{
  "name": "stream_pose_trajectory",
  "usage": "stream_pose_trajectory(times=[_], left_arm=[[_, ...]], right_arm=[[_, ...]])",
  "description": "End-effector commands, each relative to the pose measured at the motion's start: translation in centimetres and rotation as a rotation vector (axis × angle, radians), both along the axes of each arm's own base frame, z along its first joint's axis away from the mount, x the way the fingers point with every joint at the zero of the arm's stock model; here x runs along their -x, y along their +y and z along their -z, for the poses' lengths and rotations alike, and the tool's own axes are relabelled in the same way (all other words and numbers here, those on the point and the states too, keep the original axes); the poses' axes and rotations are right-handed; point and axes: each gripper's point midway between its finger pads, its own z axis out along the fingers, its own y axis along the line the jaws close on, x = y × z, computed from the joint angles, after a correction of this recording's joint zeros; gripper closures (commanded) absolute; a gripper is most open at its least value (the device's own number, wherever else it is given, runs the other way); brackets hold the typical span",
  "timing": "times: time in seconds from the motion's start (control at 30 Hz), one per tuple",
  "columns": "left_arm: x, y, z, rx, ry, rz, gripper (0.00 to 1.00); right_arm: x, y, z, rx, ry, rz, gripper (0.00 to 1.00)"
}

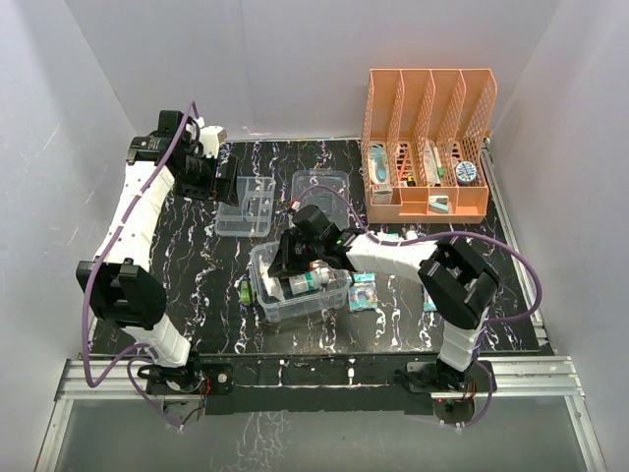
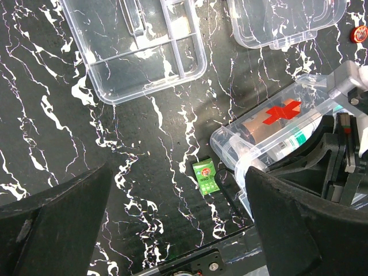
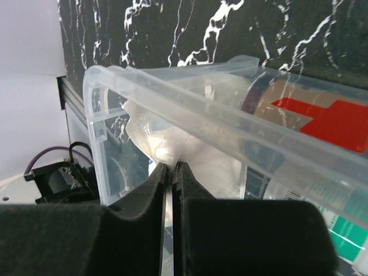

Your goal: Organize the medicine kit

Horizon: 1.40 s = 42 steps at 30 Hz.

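Right arm bends left across the table, its hand dipped into the clear box, fingers pressed together against a crumpled white packet. The box stands upright at centre-front, long axis left-right, slightly skewed. The left hand hovers with fingers spread.

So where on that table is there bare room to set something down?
Bare: the strip between the left arm and the clear box, and the front edge. Crowded: around the right arm, packets and orange rack.
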Motion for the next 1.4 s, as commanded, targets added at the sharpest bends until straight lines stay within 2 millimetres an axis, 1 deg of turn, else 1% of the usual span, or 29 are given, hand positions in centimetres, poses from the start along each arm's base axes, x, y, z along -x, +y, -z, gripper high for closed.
stream_pose_trajectory(times=[0.0, 0.07, 0.13, 0.23, 0.3, 0.33, 0.43, 0.57, 0.67, 0.8, 0.87, 0.93, 1.07, 1.17, 1.3, 1.37], left_arm=[[0.3, -0.3, -0.6, 0.026, -0.005, 0.009, 0.01], [0.3, -0.4, -0.5, 0.029, 0.000, 0.010, 0.01], [0.3, -0.4, -0.5, 0.028, -0.001, 0.009, 0.01], [0.3, -0.2, -0.4, 0.021, -0.002, 0.009, 0.01], [0.5, -0.1, -0.3, 0.014, -0.003, 0.008, 0.01], [0.6, 0.0, -0.3, 0.011, -0.004, 0.008, 0.01], [1.4, 0.2, 0.2, -0.001, 0.009, 0.003, 0.01], [4.0, 0.5, 1.9, -0.007, 0.061, 0.008, 0.03], [6.8, 0.7, 4.2, -0.018, 0.162, 0.028, 0.10], [9.8, 1.0, 6.7, -0.026, 0.282, 0.004, 0.21], [10.7, 0.8, 7.8, -0.011, 0.311, -0.030, 0.27], [10.8, 1.0, 8.5, -0.032, 0.302, -0.067, 0.31], [11.1, 0.7, 9.9, -0.044, 0.299, -0.123, 0.33], [11.4, -0.1, 10.9, -0.072, 0.289, -0.146, 0.36], [12.1, -0.8, 12.9, -0.134, 0.269, -0.188, 0.38], [12.3, -1.1, 13.5, -0.131, 0.288, -0.204, 0.40]], right_arm=[[-1.6, -0.3, -1.7, 0.036, -0.076, 0.030, 0.96], [-1.7, -0.2, -2.2, 0.036, -0.086, 0.027, 0.79], [-1.7, -0.1, -2.9, 0.031, -0.094, 0.025, 0.67], [-1.9, -0.3, -4.0, 0.032, -0.138, 0.017, 0.53], [-2.1, -0.5, -4.9, 0.033, -0.164, 0.020, 0.49], [-2.1, -0.7, -6.0, 0.026, -0.185, 0.025, 0.49], [-2.1, -1.1, -8.0, 0.041, -0.233, 0.038, 0.48], [-2.4, -2.6, -11.1, 0.055, -0.298, 0.083, 0.44], [-2.9, -3.9, -13.1, 0.076, -0.347, 0.137, 0.42], [-3.6, -5.5, -14.8, 0.112, -0.399, 0.193, 0.41], [-3.7, -5.9, -15.2, 0.122, -0.412, 0.211, 0.41], [-3.8, -6.4, -14.9, 0.141, -0.414, 0.222, 0.41], [-3.7, -7.2, -13.6, 0.178, -0.402, 0.242, 0.41], [-3.7, -8.0, -13.1, 0.192, -0.404, 0.272, 0.41], [-3.9, -9.0, -13.1, 0.212, -0.412, 0.306, 0.41], [-3.8, -9.4, -13.3, 0.214, -0.417, 0.321, 0.40]])
